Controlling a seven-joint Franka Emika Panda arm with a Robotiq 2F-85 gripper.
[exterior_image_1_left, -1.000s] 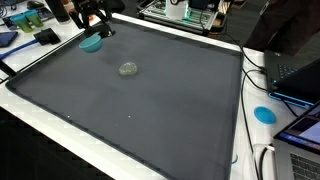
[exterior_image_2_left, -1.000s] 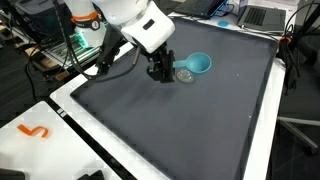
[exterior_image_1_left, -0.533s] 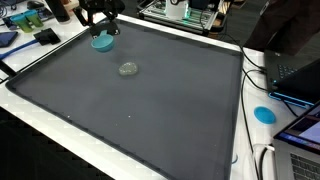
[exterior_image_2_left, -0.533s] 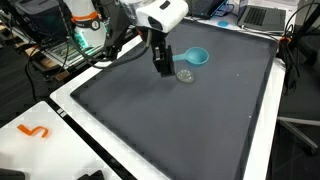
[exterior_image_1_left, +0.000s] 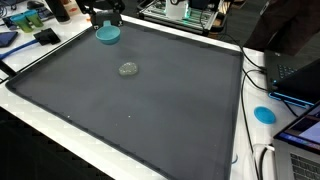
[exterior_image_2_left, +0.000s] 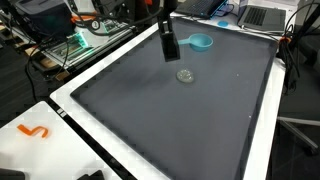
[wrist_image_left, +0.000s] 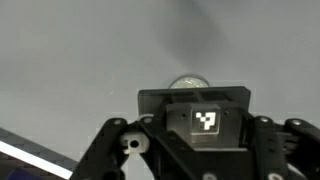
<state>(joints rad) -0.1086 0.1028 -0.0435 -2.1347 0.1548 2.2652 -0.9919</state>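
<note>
One round thing sits on the dark mat that covers the surface, and I have another. The claw (exterior_image_2_left: 170, 52) hangs from the raised arm and, as far as both exterior views let me read it, is clamped on the blue bowl (exterior_image_2_left: 201, 42). The fingertips themselves are hidden in the wrist view, where only the mounting plate with its black-and-white marker (wrist_image_left: 207, 122) fills the lower half. In an exterior view the claw (exterior_image_1_left: 104, 20) stands right over the blue bowl (exterior_image_1_left: 108, 33), which is close to a corner of the surface, just inside the mat's edge. It hangs well above the mat. The other round thing, a small clear dish (exterior_image_1_left: 128, 69), lies flat on the mat further in from that corner, apart from the bowl. It shows again in an exterior view (exterior_image_2_left: 183, 75), nearer the camera than the claw. A pale curved rim (wrist_image_left: 190, 82) peeks over the marker plate in the wrist view, and I cannot say what it belongs to. On the white border of the surface (exterior_image_1_left: 150, 150) lies a blue disc (exterior_image_1_left: 264, 114), well away from the mat's things.
</note>
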